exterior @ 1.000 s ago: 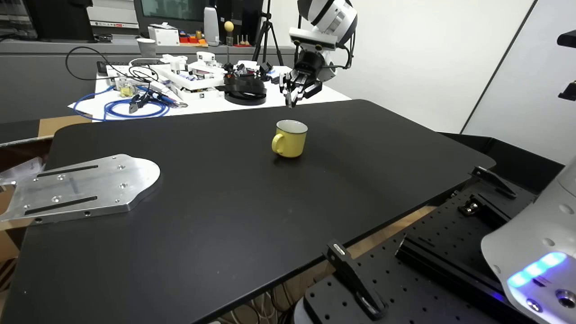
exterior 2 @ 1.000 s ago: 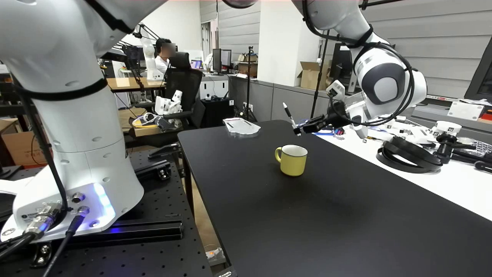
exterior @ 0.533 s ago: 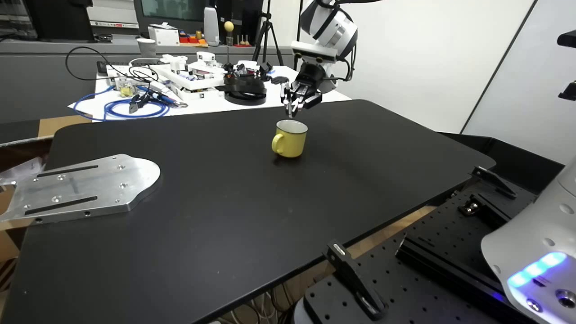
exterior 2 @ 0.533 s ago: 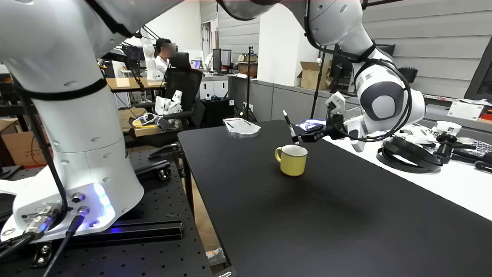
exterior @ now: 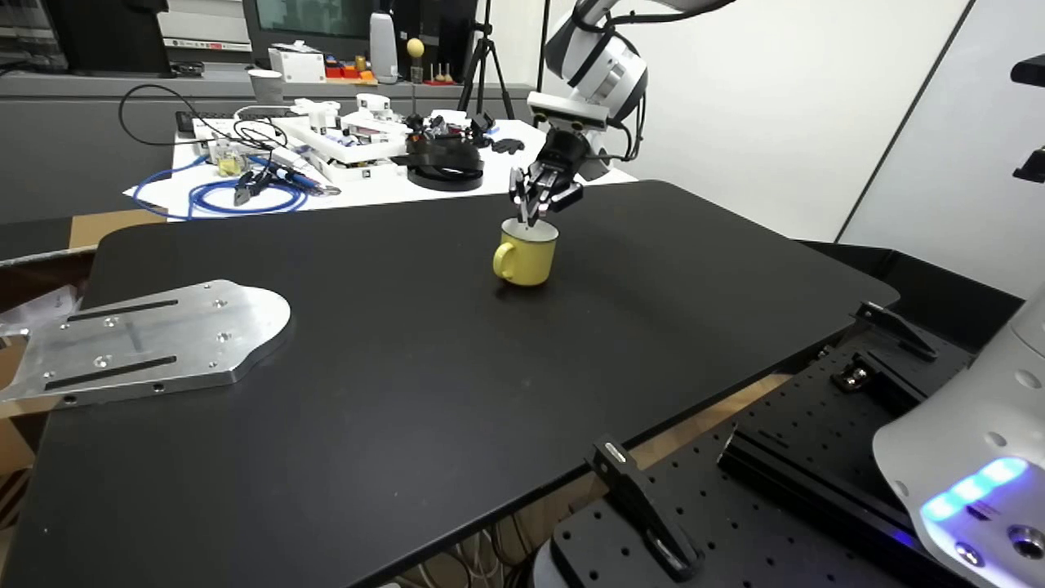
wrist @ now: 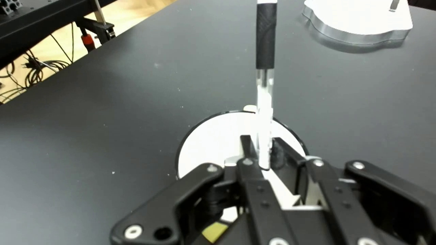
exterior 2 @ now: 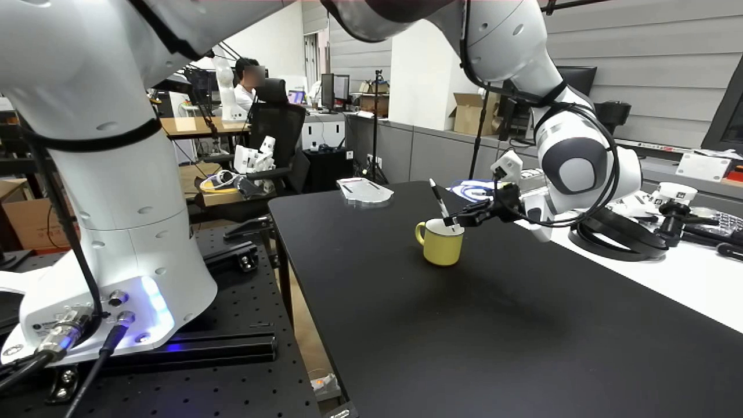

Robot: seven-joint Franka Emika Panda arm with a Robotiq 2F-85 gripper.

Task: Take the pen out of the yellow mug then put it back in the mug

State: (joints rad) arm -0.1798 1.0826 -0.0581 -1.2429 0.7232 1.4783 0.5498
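The fingers (wrist: 248,146) are pinching the pen (wrist: 265,88) and coming down, so its low end is reaching the mouth of the yellow mug (exterior 2: 442,248) just below them. Maybe the pen is going back in. Under them a black table (exterior 2: 493,331) is spreading; far from them, someone (exterior 2: 244,96) is sitting.

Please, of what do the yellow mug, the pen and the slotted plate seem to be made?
Yellow mug: enamelled metal or glazed ceramic; its smooth, even coat would suit either.
Pen: likely glossy plastic, as part looks transparent; the duller black section may be rubber.
Slotted plate: probably bare metal, perhaps aluminium; it has a silvery, satin sheen.
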